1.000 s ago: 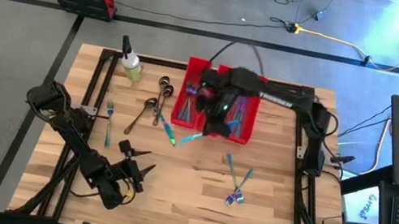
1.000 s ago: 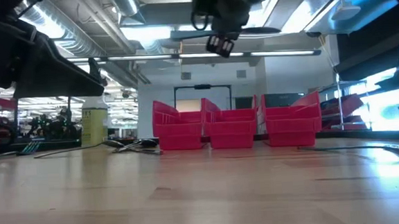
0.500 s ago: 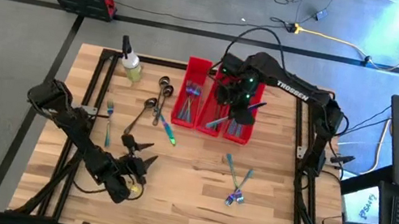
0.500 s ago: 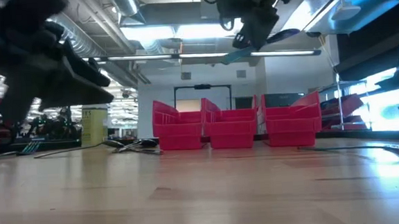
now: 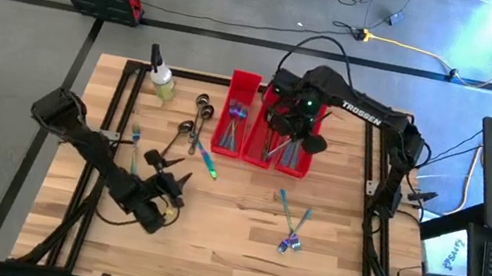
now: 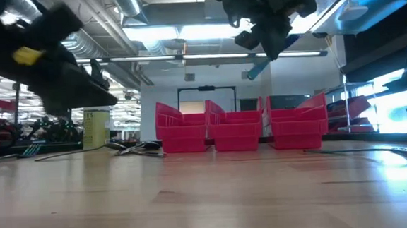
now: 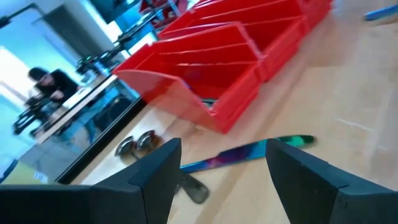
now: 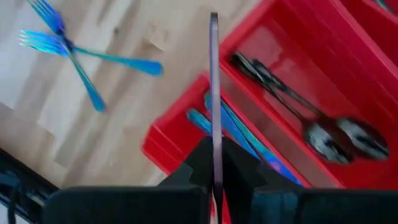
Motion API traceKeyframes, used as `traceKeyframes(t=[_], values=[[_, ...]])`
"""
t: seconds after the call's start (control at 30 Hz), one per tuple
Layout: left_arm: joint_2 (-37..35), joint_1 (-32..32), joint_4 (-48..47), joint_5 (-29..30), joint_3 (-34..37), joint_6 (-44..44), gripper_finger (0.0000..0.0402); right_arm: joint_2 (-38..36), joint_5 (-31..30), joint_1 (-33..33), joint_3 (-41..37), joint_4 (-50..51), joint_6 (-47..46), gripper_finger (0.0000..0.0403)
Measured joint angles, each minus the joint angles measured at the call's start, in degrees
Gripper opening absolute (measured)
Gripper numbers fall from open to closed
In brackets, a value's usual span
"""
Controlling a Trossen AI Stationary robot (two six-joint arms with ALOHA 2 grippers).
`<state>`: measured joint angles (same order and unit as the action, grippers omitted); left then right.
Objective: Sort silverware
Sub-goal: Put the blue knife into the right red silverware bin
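From above, we see the right hand (image 5: 290,131) over the red bins (image 5: 265,134), pinching a thin iridescent knife (image 5: 275,148) above the bin farthest from the spray bottle (image 5: 161,79). The left hand (image 5: 167,185) hangs spread and empty over the wooden surface (image 5: 229,237), near a loose knife (image 5: 206,163) and the dark spoons (image 5: 189,128) between the bins and the bottle. We think the held piece could be let go over a divider wall and end up straddling two bins.

From the low camera, the right hand (image 6: 266,36) is high above the bins (image 6: 240,131), the held knife (image 6: 257,70) slanting down. Dropped from there, we judge it could bounce out of the bin.

The left wrist camera shows the spread fingers (image 7: 155,174) framing the loose knife (image 7: 249,154) beside the bins (image 7: 236,74); reaching carelessly could nudge it under the bin's edge.

The right wrist camera shows the pinched knife (image 8: 214,93) edge-on over a bin (image 8: 186,134) holding blue knives (image 8: 242,134), with spoons (image 8: 323,127) in the bin next to it and two crossed forks (image 8: 68,53) outside. We would worry about drifting toward the spoons.
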<state>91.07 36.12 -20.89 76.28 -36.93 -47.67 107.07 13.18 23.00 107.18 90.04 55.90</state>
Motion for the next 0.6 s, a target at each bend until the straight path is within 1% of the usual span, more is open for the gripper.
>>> traceKeyframes(t=[0.17, 0.27, 0.4, 0.5, 0.6], values=[[0.00, -3.16, 0.18, -0.01, 0.00, -1.01, 0.0221, 0.00, -0.02, 1.68, 0.01, -0.04, 6.15, 0.0005], [0.00, -3.63, 0.06, -0.10, 0.00, -0.70, 0.0221, 0.00, 2.24, 4.08, 0.00, -0.04, 8.96, 0.0005], [-0.68, -3.68, -0.90, -3.10, 0.00, 0.32, 0.0221, 0.00, 4.46, 7.75, 0.02, -0.04, 11.33, 0.0005], [-1.25, -4.05, -1.42, -5.19, 0.00, 0.33, 0.0221, 0.00, 4.89, 10.74, 0.00, -0.07, 16.16, 0.0005], [-1.25, -4.35, -1.37, -5.52, 0.00, -0.13, 0.0221, 0.00, 4.93, 13.02, 0.00, -2.46, 22.74, 0.0005]])
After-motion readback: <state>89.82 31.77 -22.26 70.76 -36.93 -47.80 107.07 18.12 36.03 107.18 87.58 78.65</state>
